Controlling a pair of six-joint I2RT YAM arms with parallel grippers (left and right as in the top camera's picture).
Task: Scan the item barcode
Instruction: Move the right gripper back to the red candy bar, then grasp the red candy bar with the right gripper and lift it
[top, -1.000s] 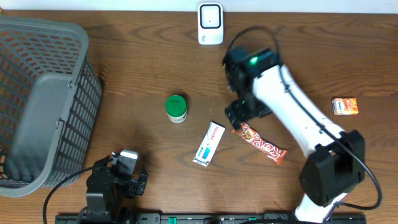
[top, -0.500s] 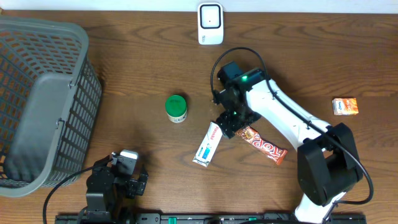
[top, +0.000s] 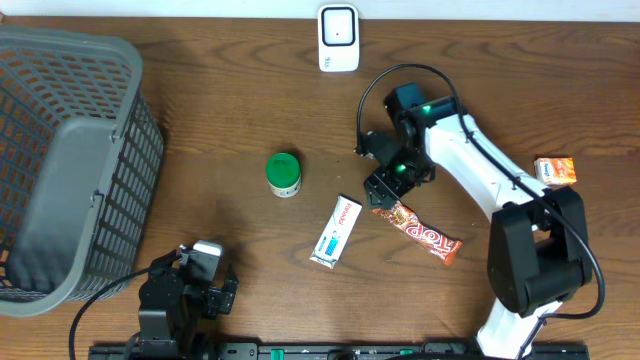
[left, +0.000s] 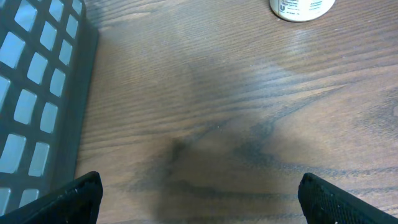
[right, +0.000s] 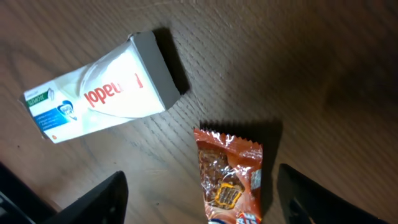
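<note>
Dark wood desk (top: 230, 90), far edge just behind the white scanner (top: 339, 38) at top centre. Gray mesh basket (top: 60, 160) takes the left side and runs out of frame there. Widest open wood is at the upper right, between the scanner and the right edge. Right side is tighter lower down: the orange box (top: 555, 171) sits near the right edge and the right arm (top: 480, 170) lies across middle-right.

Right of centre the candy bar (top: 420, 231) lies flat on a diagonal; wrapper reads "TOP" from overhead. The white box (top: 336, 231) is just left of it, not touching; it reads "Panadol", upside down in the right wrist view.

Right end effector (top: 385, 187) is over the bar's upper-left end, fingers (right: 109, 199) spread either side with a gap on both, gripping nothing. Left end effector (left: 199, 196) sits low near the front edge at bottom left, jaws wide, nothing between them.
</note>
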